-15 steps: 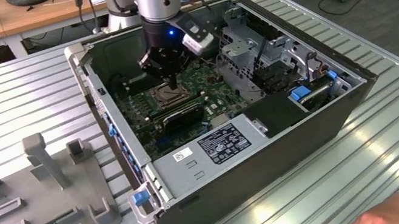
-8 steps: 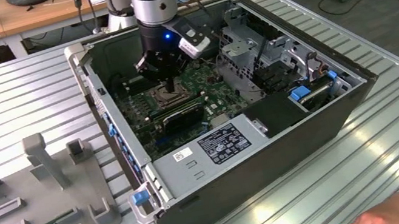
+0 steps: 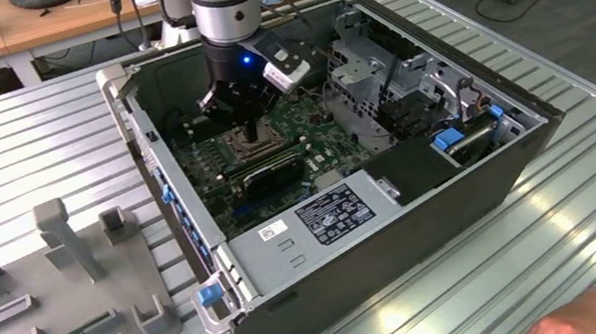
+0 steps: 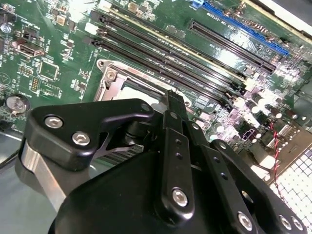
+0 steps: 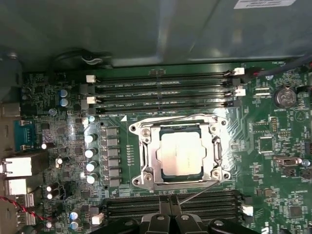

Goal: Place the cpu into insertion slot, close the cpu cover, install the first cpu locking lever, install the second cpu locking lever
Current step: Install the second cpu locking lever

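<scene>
From my station I see the cpu (image 5: pixel 181 154) already seated in the insertion slot (image 5: pixel 152 157), and the cpu cover (image 5: pixel 178 126) lies flat around it, just ahead of the fingertips. The gripper (image 5: pixel 169 204) has its fingers pressed together and holds nothing. A thin lever wire (image 5: pixel 197 191) near the fingertips looks not latched; whether the other lever is hooked I cannot tell.

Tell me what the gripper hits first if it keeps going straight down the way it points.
Probably the cpu cover, already closed over the cpu. In the exterior view the gripper points down just above the insertion slot; depth is unclear, so it may meet a memory slot instead.
</scene>
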Robot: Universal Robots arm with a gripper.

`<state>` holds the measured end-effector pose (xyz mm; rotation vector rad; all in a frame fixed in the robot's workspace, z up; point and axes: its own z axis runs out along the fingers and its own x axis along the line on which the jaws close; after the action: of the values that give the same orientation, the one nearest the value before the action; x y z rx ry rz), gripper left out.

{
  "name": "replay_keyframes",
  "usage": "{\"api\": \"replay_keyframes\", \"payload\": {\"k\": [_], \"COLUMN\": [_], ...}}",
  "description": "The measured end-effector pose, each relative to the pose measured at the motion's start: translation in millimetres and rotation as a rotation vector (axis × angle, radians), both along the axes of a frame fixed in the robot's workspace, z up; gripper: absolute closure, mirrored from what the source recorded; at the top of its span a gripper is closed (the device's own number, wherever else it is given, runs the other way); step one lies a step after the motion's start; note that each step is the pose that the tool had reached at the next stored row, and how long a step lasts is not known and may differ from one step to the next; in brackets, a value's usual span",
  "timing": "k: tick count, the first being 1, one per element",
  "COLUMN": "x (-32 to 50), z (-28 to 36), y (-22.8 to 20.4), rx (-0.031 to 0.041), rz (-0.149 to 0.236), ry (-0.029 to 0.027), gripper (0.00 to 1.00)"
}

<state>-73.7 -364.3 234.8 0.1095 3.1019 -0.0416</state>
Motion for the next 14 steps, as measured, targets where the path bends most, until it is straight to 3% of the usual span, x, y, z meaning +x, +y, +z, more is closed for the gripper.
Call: {"api": "replay_keyframes", "payload": {"k": [6,14], "x": [-7.0,-10.3], "z": [-6.3,-14.4], "y": [-0.6,-1.6], "rx": [-0.0001,-0.0009], "rz": [0.000,-0.001], "ry": [0.0000,0.0000], "gripper": [0.89,0.89]}}
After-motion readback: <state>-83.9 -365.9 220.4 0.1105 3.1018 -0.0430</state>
